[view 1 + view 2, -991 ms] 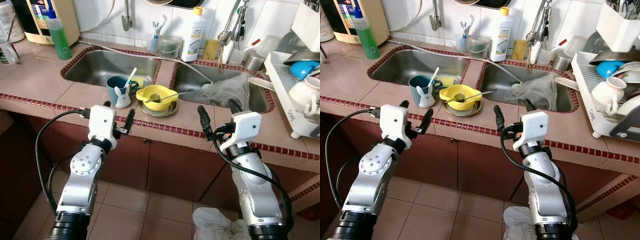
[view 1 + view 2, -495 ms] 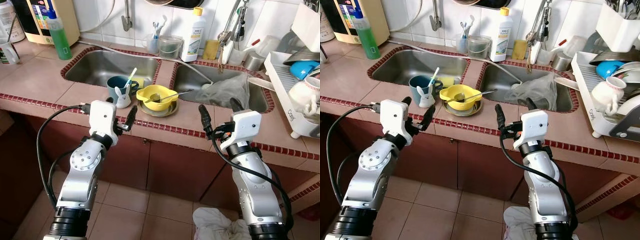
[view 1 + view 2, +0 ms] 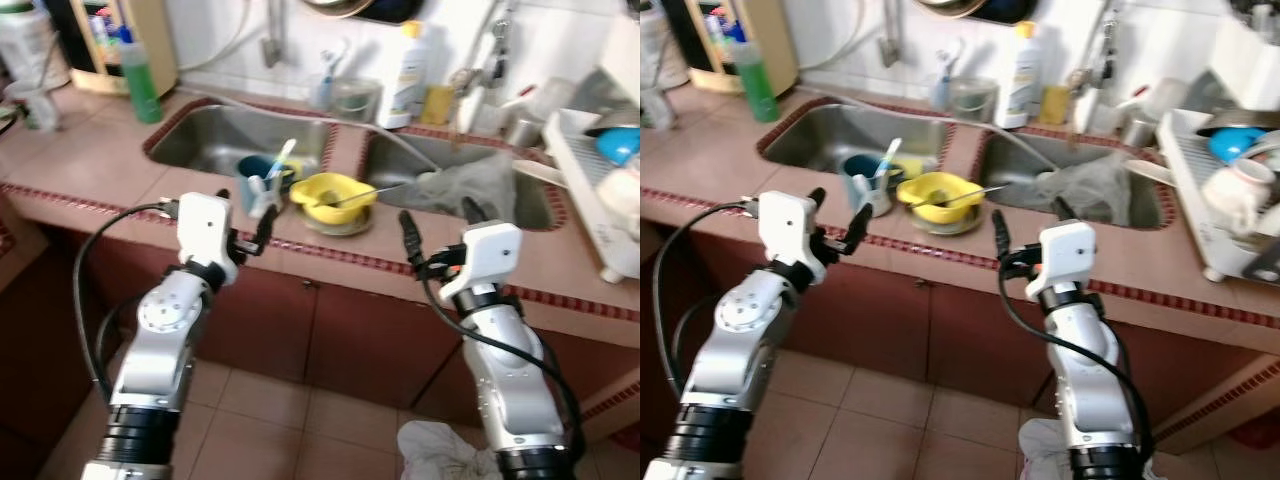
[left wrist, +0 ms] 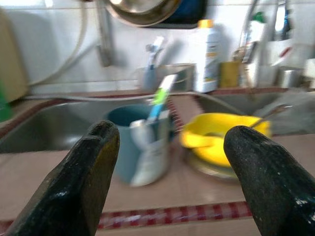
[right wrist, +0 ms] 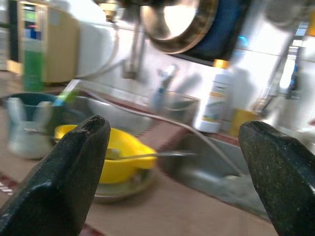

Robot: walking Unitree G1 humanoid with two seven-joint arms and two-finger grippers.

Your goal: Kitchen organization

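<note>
A yellow bowl (image 3: 333, 195) holding a spoon rests on a plate at the counter's front, between the two sinks. Beside it stands a teal mug (image 3: 260, 179) with a toothbrush in it and a small white rabbit figure (image 4: 147, 155) against it. My left gripper (image 3: 245, 214) is open and empty, just in front of the counter edge and facing the mug (image 4: 129, 142). To the right of the bowl (image 5: 118, 157), my right gripper (image 3: 438, 225) hovers at the counter edge, also open and empty.
A green soap bottle (image 3: 145, 75) stands back left and a white bottle (image 3: 410, 60) behind the sinks. A crumpled plastic bag (image 3: 470, 182) lies in the right sink. The dish rack (image 3: 600, 170) with crockery is on the right. A cloth (image 3: 440, 450) lies on the floor.
The whole view has shifted and blurred, so the camera moved. My left gripper has risen a little toward the counter edge near the mug. Both grippers remain open.
</note>
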